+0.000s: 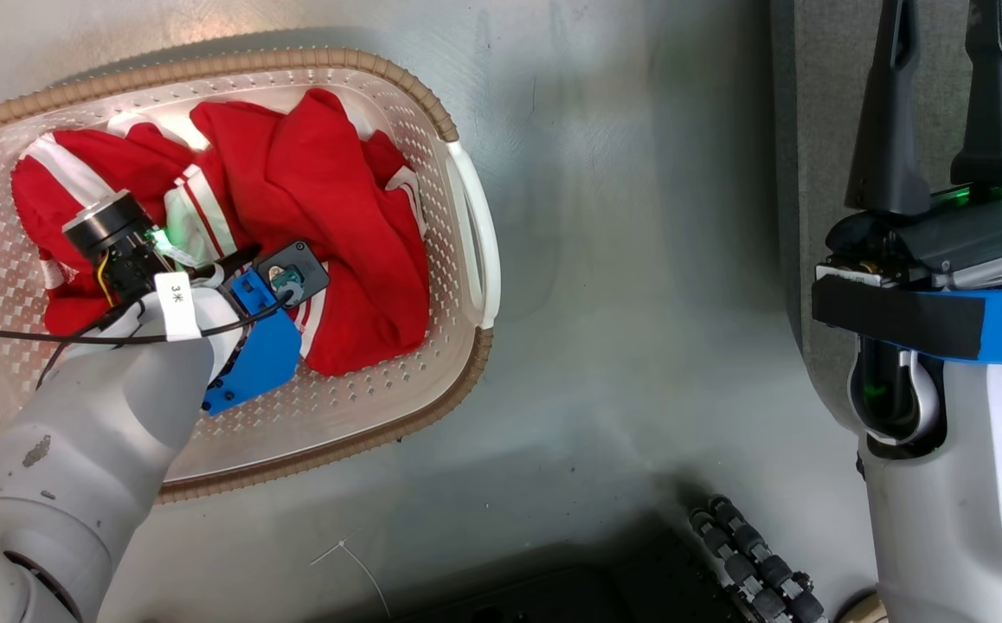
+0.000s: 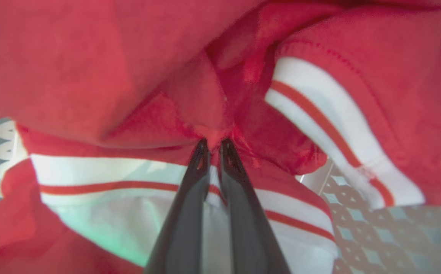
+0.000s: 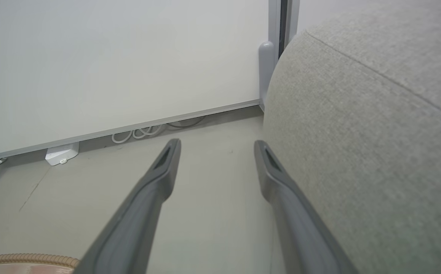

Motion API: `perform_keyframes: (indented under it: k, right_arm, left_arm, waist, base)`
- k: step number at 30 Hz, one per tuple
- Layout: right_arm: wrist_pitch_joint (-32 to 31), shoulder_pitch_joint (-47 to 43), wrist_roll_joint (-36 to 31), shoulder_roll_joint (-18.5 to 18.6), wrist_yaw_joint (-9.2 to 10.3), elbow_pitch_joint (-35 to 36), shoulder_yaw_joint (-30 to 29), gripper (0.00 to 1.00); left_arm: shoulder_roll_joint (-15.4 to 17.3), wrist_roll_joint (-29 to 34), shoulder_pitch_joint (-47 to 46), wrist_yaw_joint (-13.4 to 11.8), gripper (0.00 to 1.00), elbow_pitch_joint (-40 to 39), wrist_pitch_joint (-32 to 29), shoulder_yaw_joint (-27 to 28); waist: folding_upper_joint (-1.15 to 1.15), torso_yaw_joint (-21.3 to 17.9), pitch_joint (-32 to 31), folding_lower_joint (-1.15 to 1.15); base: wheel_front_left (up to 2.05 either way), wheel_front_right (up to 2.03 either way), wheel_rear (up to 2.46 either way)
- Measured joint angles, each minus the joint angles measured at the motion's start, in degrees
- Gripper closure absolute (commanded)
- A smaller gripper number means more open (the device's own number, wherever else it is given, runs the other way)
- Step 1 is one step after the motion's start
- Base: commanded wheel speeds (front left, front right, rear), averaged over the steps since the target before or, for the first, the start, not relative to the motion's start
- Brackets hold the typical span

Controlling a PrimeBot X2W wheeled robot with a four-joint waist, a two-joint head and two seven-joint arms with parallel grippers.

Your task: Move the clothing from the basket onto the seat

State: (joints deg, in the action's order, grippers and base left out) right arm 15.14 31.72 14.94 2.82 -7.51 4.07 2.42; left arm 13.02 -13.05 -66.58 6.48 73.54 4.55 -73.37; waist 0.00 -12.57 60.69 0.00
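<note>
Grey floor [image 1: 605, 260] lay beneath the basket [image 1: 293, 61]: the clothing [image 1: 337, 199] lay heaped inside it, the left gripper [image 2: 213, 146] pinched onto a red fold; the seat [image 3: 357, 133] stood off the basket's right, beside the spread-fingered right gripper [image 3: 216, 148].

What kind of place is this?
Likely an indoor room, perhaps a home-like test space: a laundry basket of red clothing on a smooth floor, a grey seat, a white wall with cables.

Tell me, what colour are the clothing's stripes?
White stripes on red clothing; left wrist view shows best.
</note>
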Motion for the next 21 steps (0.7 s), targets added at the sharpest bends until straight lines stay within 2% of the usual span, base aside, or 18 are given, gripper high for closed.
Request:
perform_keyframes:
  k: [12, 21]
  right_arm:
    - [0.01, -0.03, -0.23, 0.00, 0.00, -1.05, -0.54, 0.00]
    - [0.00, -0.36, -0.24, 0.00, 0.00, -3.00, -0.63, 0.00]
  left_arm:
    - [-1.80, -0.08, 0.42, 0.22, 1.00, 0.19, 1.74, -0.01]
    - [-4.12, -1.19, 2.27, 0.74, 1.00, 0.23, 6.06, -0.02]
  waist:
    - [0.00, 0.42, -2.54, 0.00]
    - [0.00, 1.26, -7.16, 0.00]
  base:
    - [0.00, 0.00, 0.00]
    - [0.00, 0.00, 0.00]
